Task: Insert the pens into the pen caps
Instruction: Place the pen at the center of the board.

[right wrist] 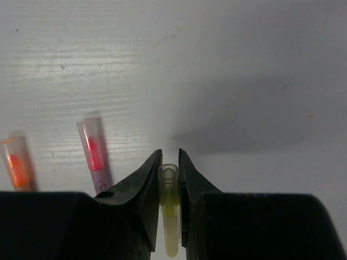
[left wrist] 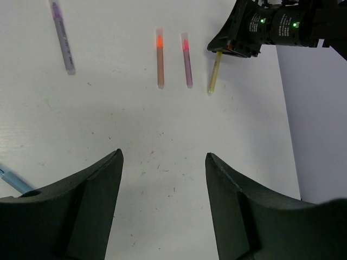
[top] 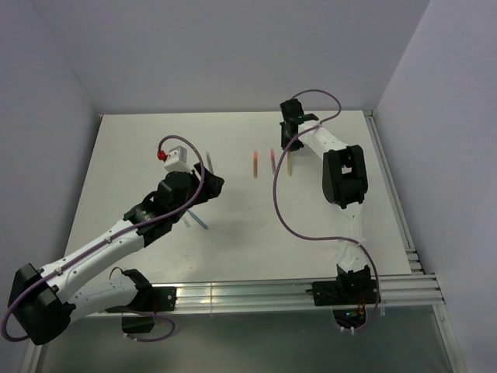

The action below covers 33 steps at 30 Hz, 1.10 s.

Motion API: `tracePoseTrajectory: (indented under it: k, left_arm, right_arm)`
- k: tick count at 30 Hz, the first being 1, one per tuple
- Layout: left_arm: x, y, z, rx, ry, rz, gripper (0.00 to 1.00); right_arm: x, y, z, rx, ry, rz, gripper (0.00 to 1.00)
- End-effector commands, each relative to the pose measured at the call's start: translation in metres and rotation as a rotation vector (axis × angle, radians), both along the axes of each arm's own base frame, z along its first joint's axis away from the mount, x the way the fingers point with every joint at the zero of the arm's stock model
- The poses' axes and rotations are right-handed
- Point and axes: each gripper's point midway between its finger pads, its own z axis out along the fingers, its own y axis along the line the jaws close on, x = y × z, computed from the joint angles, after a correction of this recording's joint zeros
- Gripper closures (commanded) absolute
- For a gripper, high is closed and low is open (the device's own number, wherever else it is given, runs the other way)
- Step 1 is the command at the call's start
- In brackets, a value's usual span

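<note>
Your right hand (right wrist: 169, 158) is clamped on the far end of the yellow pen (right wrist: 170, 216), fingers drawn together with only the barrel between them. The pen's long axis runs far-to-near across the bench (top: 241, 241), almost square to the near edge. Its clear hollow end points away from the arm bases and just shows at the fingertips; the yellow body trails back toward the bases. You cannot tell from these views whether it rests on the bench or is lifted off it

Just left of it lies the pink pen (top: 270, 161), then the orange pen (top: 255, 165). They are near each other but apart, both roughly parallel to the yellow one, bright tips under clear ends on the far side

The purple pen (left wrist: 62, 39) lies well to the left, on much the same run, slightly tilted

The blue pen (left wrist: 13, 181) lies slantwise just beside your left hand (left wrist: 162, 158), only partly in view

The left hand's fingers stand wide apart with nothing between them, over bare bench on the near side of the row
</note>
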Motion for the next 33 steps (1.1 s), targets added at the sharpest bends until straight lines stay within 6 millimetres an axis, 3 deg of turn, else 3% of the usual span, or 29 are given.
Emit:
tracePoseTrajectory:
  k: [1, 14, 22, 23, 25, 26, 27, 28, 29, 30, 31, 32, 33]
  left_arm:
    - [0.001, -0.001, -0.005, -0.011, 0.020, 0.005, 0.33]
    - [0.000, -0.002, -0.020, -0.011, 0.066, 0.018, 0.33]
    - [-0.002, 0.006, -0.027, -0.006, 0.089, 0.058, 0.33]
    - [-0.002, 0.012, -0.032, 0.013, 0.106, 0.088, 0.33]
    - [-0.003, 0.019, -0.038, 0.017, 0.130, 0.129, 0.34]
    - [-0.003, 0.023, -0.041, 0.022, 0.142, 0.152, 0.33]
    - [-0.004, 0.030, -0.044, 0.020, 0.152, 0.192, 0.33]
    - [-0.005, 0.034, -0.045, 0.019, 0.156, 0.214, 0.32]
    - [-0.007, 0.039, -0.050, 0.021, 0.166, 0.236, 0.32]
    - [-0.007, 0.047, -0.050, 0.007, 0.168, 0.285, 0.32]
    - [-0.008, 0.052, -0.052, 0.006, 0.173, 0.306, 0.32]
    - [-0.009, 0.058, -0.054, 0.005, 0.176, 0.337, 0.31]
    - [-0.011, 0.062, -0.053, -0.008, 0.176, 0.358, 0.30]
  right_arm:
    - [0.013, -0.001, 0.021, 0.007, -0.047, -0.016, 0.79]
    - [0.012, -0.003, 0.018, -0.012, -0.027, -0.006, 0.69]
    - [0.009, -0.010, 0.037, -0.023, -0.064, -0.034, 0.67]
    - [0.008, -0.008, 0.055, -0.011, -0.099, -0.034, 0.67]
    - [0.003, -0.008, 0.067, 0.002, -0.128, -0.033, 0.67]
    - [0.001, -0.008, 0.094, 0.016, -0.179, -0.033, 0.67]
    - [-0.005, -0.005, 0.098, 0.026, -0.187, -0.028, 0.67]
    - [-0.010, 0.000, 0.107, 0.053, -0.202, -0.017, 0.67]
    - [-0.017, 0.005, 0.135, 0.084, -0.256, 0.000, 0.67]
    - [-0.026, 0.009, 0.131, 0.102, -0.259, 0.013, 0.67]
    - [-0.035, 0.026, 0.139, 0.151, -0.276, 0.051, 0.67]
    - [-0.044, 0.032, 0.166, 0.178, -0.340, 0.075, 0.66]
    - [-0.050, 0.038, 0.171, 0.180, -0.365, 0.084, 0.64]
